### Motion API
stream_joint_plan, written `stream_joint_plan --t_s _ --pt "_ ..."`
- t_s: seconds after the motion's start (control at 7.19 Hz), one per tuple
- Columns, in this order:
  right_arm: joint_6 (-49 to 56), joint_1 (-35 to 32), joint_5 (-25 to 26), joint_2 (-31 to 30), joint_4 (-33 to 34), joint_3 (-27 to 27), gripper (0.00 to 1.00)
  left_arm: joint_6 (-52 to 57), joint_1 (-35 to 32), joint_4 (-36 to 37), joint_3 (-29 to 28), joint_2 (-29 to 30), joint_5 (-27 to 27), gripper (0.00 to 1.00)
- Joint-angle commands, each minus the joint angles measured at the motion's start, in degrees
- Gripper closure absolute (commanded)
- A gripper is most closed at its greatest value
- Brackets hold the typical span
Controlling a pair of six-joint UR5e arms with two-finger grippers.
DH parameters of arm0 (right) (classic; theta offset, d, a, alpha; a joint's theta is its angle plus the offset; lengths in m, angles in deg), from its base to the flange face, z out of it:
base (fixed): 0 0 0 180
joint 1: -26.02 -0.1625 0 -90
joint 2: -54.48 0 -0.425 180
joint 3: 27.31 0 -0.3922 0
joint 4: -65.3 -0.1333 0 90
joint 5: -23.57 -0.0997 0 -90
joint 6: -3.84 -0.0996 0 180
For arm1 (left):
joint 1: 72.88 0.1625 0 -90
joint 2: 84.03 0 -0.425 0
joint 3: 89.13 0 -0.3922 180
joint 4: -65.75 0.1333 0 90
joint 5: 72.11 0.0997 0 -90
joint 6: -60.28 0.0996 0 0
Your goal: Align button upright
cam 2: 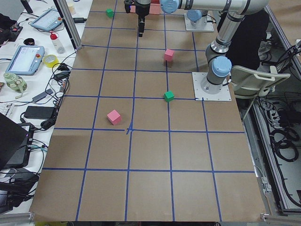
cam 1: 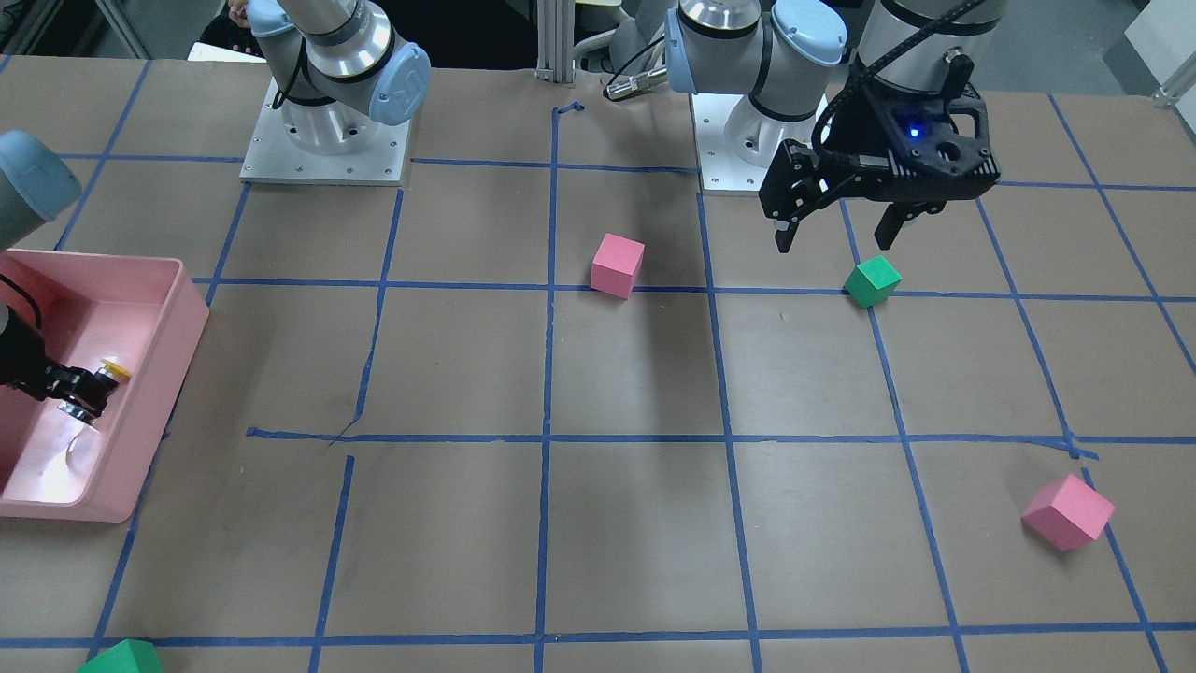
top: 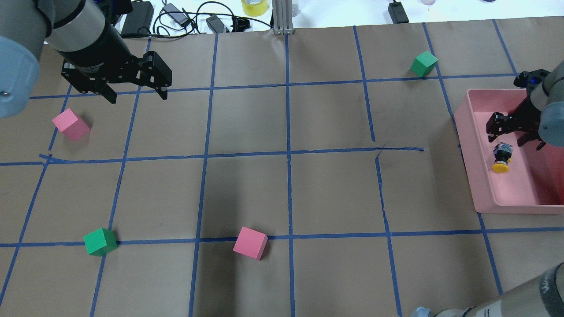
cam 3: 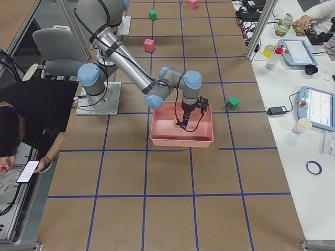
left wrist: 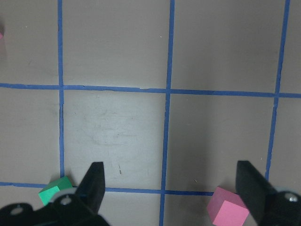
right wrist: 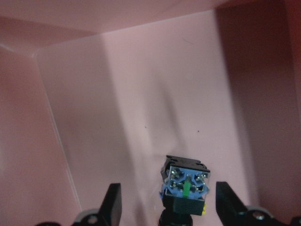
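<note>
The button [top: 502,157] rests on the floor of the pink bin [top: 468,154]. Its yellow cap points toward the near side and its black body toward the gripper. In the right wrist view its blue contact base [right wrist: 185,184] faces the camera and the cap is mostly hidden. I cannot tell whether it lies on its side or rests on its cap. My right gripper [top: 510,140] is open just above it, with a finger on each side and a gap to the button. My left gripper [top: 138,97] is open and empty above the table.
A pink cube [top: 70,124] and a green cube [top: 100,241] lie on the left side. Another pink cube [top: 250,243] lies near the middle front. Another green cube [top: 424,63] lies far right by the bin. Blue tape lines grid the brown table.
</note>
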Motion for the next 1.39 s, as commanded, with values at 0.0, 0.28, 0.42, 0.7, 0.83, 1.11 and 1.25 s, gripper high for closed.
stream_joint_plan --t_s 0.0,0.28,0.42,0.7,0.83,1.11,1.25 --pt "-1.33 0.39 -3.03 0.06 -0.04 0.03 0.25 0.00 0.00 0.00 -0.05 -0.03 0.00 0.00" --pt "-2.21 0.48 -3.04 0.15 -0.30 -0.05 0.26 0.00 0.00 0.00 0.03 -0.03 0.00 0.00" --pt "-2.30 0.48 -3.04 0.06 -0.39 -0.05 0.25 0.00 0.00 0.00 0.12 -0.03 0.00 0.00" --pt "0.49 0.48 -3.04 0.15 -0.31 0.03 0.24 0.00 -0.09 0.00 0.12 -0.03 0.00 0.00" --pt "1.38 0.75 -3.13 0.23 -0.31 0.03 0.24 0.00 -0.18 0.00 0.12 -0.03 0.00 0.00" --pt "3.14 1.10 -3.04 0.50 -0.13 0.03 0.24 0.00 -0.09 0.00 -0.14 -0.12 0.18 0.00" --pt "3.15 1.10 -3.04 0.59 -0.13 0.03 0.24 0.00 -0.09 -0.08 -0.05 -0.12 0.18 0.00"
